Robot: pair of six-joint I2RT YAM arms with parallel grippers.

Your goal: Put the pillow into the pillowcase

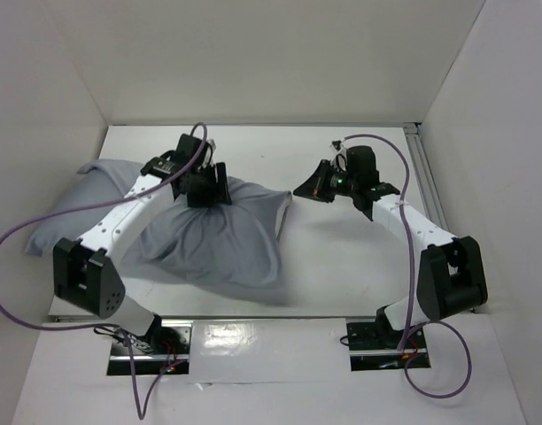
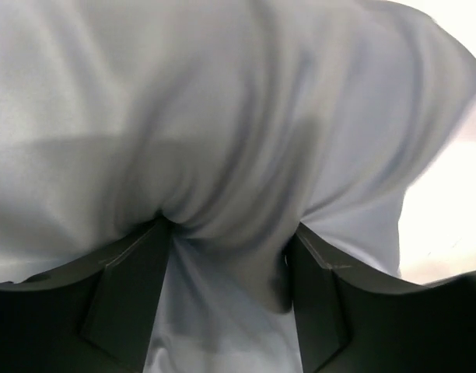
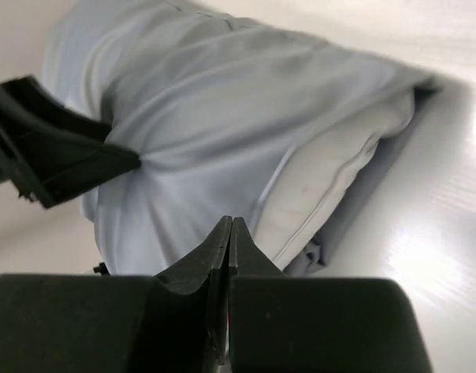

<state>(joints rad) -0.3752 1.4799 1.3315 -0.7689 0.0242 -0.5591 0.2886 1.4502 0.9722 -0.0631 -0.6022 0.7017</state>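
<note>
Two end effectors noted. The left end effector [image 1: 207, 188] is clamped on a thick bunch of the pillowcase [image 1: 218, 239], its jaws kept wide by the fabric. The right end effector [image 1: 311, 188] is clenched with nothing held, just beside the open mouth. The pillow [image 3: 323, 186] is seen mostly inside, with a white end exposed toward the right arm. The long axis is laid left-right across the desk [image 1: 342, 274]. The right arm is judged nearer the mouth.

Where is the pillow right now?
Mostly inside the pillowcase on the left half of the table, where the left fingers pinch the cloth. Right wrist view shows the white end of the pillow at the open mouth, facing the shut right fingers.
</note>
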